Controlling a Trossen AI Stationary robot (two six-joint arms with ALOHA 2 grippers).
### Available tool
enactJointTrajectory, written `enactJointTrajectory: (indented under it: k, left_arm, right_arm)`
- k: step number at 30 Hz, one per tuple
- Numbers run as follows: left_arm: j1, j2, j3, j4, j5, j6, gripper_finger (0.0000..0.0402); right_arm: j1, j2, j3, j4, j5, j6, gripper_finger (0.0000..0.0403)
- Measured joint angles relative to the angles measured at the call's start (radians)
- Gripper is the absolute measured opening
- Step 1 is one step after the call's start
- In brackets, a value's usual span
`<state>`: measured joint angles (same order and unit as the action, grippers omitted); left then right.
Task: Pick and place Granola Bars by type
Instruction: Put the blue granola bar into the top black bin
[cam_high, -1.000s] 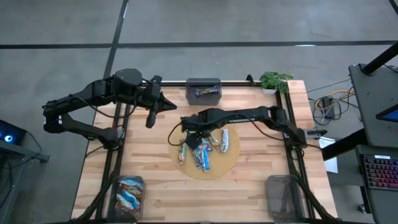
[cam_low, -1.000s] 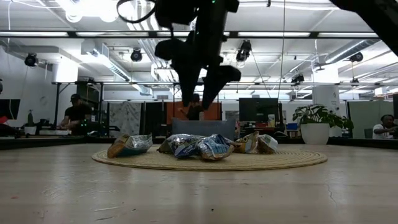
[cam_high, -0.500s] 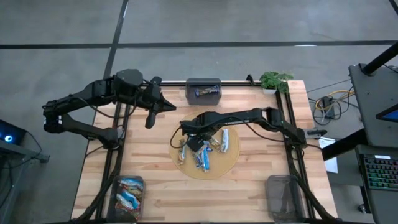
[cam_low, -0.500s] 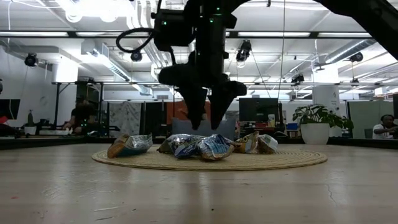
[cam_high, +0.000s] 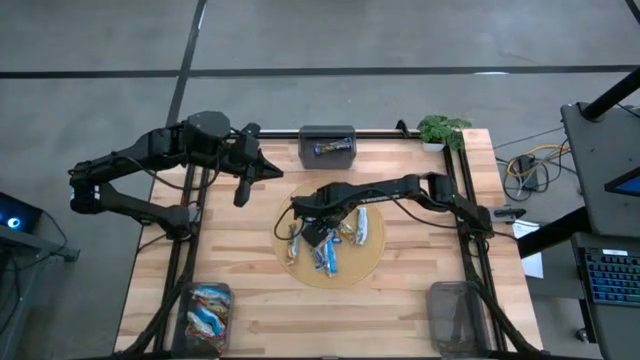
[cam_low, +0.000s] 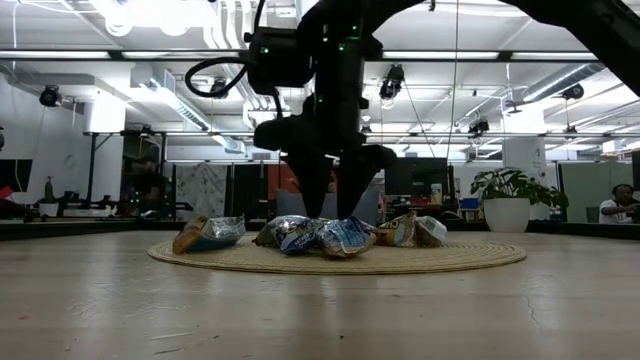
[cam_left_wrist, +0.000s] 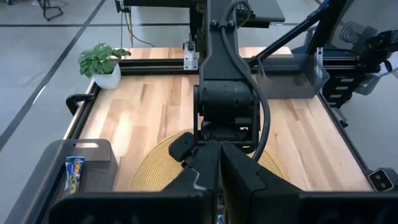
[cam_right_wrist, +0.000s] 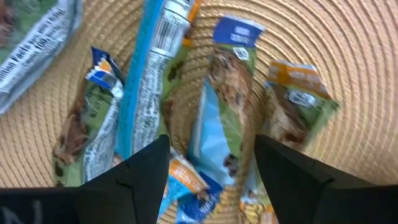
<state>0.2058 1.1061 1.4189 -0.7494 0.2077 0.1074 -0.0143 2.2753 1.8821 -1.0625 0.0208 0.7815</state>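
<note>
Nearby, bins (cam_high: 327, 144) (plant (cam_high: 441, 129) beyond).

The support is a light wooden table (cam_high: 410, 295) with a dark frame along its edges. At centre lies a round woven mat (cam_high: 365, 262) bearing a heap of granola bars (cam_high: 327, 255). A grey bin (cam_high: 327, 145) stands at the upper centre edge, holding one bar. A second bin (cam_high: 206, 317) sits at lower left, filled with bars; a third (cam_high: 458, 315) at lower right. A potted plant (cam_high: 441, 130) occupies the upper right corner.
</note>
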Motion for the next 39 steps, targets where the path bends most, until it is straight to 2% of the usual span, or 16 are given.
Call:
enactJointTrajectory:
  k: [11, 15, 28, 32, 39]
  left_arm:
    - [0.000, 0.000, 0.000, 0.001, 0.000, -0.001, 0.0000]
    - [0.000, 0.000, 0.000, 0.001, 0.000, -0.002, 0.0000]
    - [0.000, 0.000, 0.000, 0.001, 0.000, -0.003, 0.0000]
    - [0.000, -0.001, 0.005, -0.001, 0.000, 0.003, 0.0000]
    - [0.000, -0.020, 0.036, 0.002, 0.000, 0.015, 0.0000]
  right_arm:
    - [-0.005, 0.000, -0.073, 0.077, -0.017, 0.001, 0.0217]
    - [-0.006, 0.000, -0.075, 0.076, -0.015, 0.001, 0.0192]
    - [-0.007, -0.003, -0.075, 0.077, -0.022, -0.025, 0.0065]
    - [-0.010, -0.019, -0.075, 0.075, -0.026, -0.028, 0.0051]
    - [-0.044, -0.097, -0.074, 0.073, -0.033, -0.039, 0.0051]
